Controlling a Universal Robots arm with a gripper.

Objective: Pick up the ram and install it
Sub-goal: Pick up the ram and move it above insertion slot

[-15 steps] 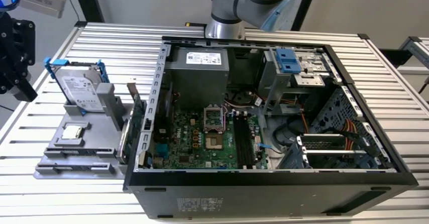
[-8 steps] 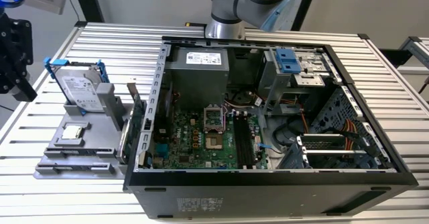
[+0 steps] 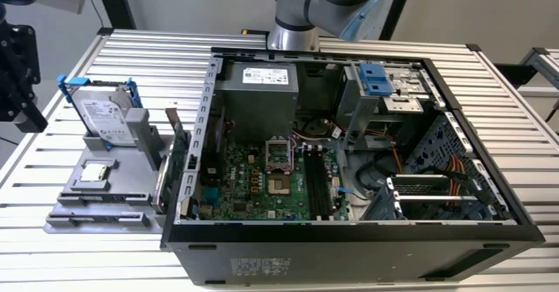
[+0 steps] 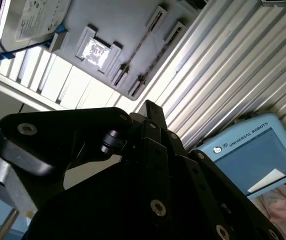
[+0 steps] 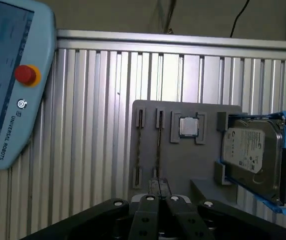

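**Ram on edge in its rack; jaws empty**

First wrist view, left to right: teach pendant (image 5: pixel 8 85) parked upper left, off the tray; the ram (image 5: pixel 158 147) stands on edge in the grey tray (image 5: pixel 182 165) at centre, thin edge offered up for a pinch, I'd judge; hard drive (image 5: pixel 250 155) propped at right; low centre, the gripper (image 5: pixel 158 186) hovers apart from the ram, jaws seemingly pressed together on nothing.

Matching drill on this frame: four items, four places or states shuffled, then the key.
Items
1. hard drive
2. processor chip
3. teach pendant
4. computer case

Places or states
a. side open, motherboard showing
b. flat in a square pocket of the gray fixture
c. light blue, with a red button
d. standing on edge in a blue frame

Pairs: 1-d, 2-b, 3-c, 4-a
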